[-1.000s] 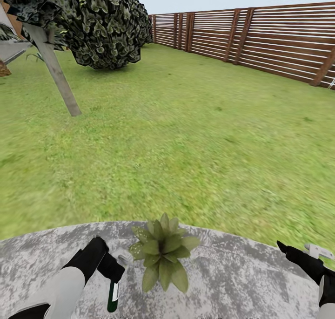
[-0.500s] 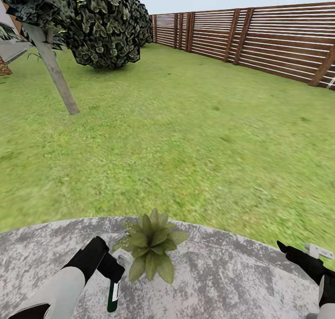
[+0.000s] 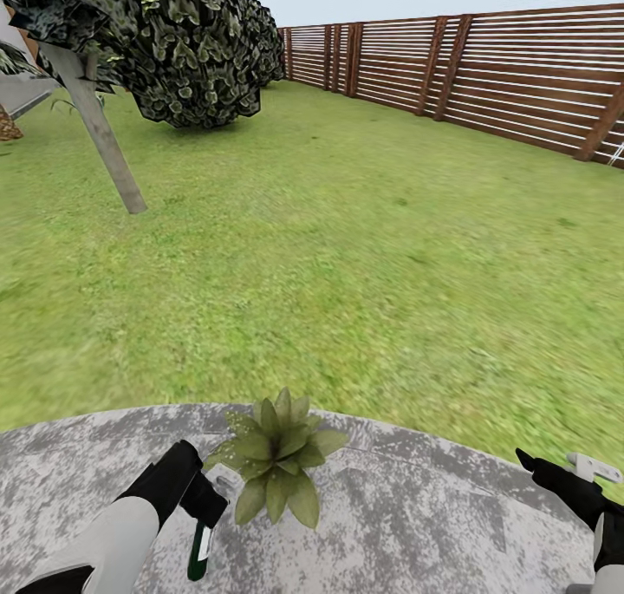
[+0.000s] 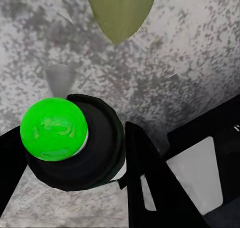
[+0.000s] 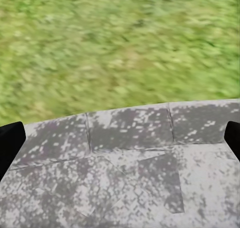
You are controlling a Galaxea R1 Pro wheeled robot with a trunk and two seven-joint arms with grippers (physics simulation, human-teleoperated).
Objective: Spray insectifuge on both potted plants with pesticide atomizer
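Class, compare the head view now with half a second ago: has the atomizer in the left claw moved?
Yes. The pesticide atomizer has swung, its lower end now further left of the potted plant, while the left claw barely shifted.

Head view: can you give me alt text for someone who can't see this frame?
The left gripper holds the dark-green pesticide atomizer on a grey stone patio, just beside a small leafy potted plant. The right gripper hangs open over the patio's far edge; lawn, a slatted wooden fence and dark trees lie beyond.
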